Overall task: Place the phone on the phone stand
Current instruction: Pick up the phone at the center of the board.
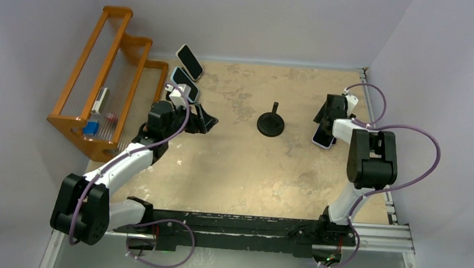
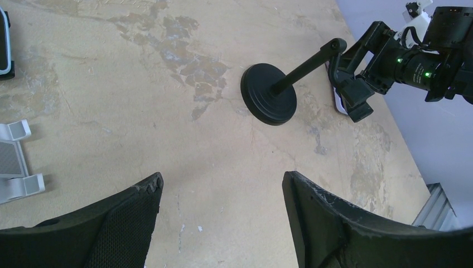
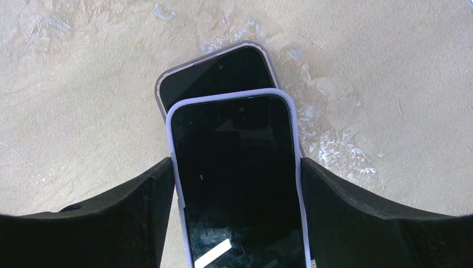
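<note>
Your counter (image 1: 232, 171) carries it all, w/ the orange rack (image 1: 107, 82) at its far-L side. The L arm (image 1: 121, 164) reaches out near the rack; the L jaws are spread wide w/ nothing between them. The R arm (image 1: 370, 157) is bent down at the R side. In the right wrist view the R jaws press on both long edges of the phone (image 3: 240, 190) — the lavender-cased one, screen up, lying partly over a grey phone (image 3: 217, 75). You can't tell whether it has come off that lower phone.

The black stand (image 1: 271, 123), round base and tilted post, sits mid-counter between the arms, near the R jaws but apart from them.

Progress, as a judgement: the grip looks made and nothing beyond it. You've yet to lift, carry across to a stand, and set the phone down so it rests there. The black stand seems the likely target, being nearest, but that's a guess.

Counts:
- Arms: 2.
- Rack: 1.
- Phones: 4. 2 are stacked at the R jaws and 2 are by the rack — a back phone (image 1: 189, 61) and a front phone (image 1: 184, 80).
- Stands: 1 black, plus 1 white stand (image 2: 17, 167) at the edge of the left wrist view.
</note>
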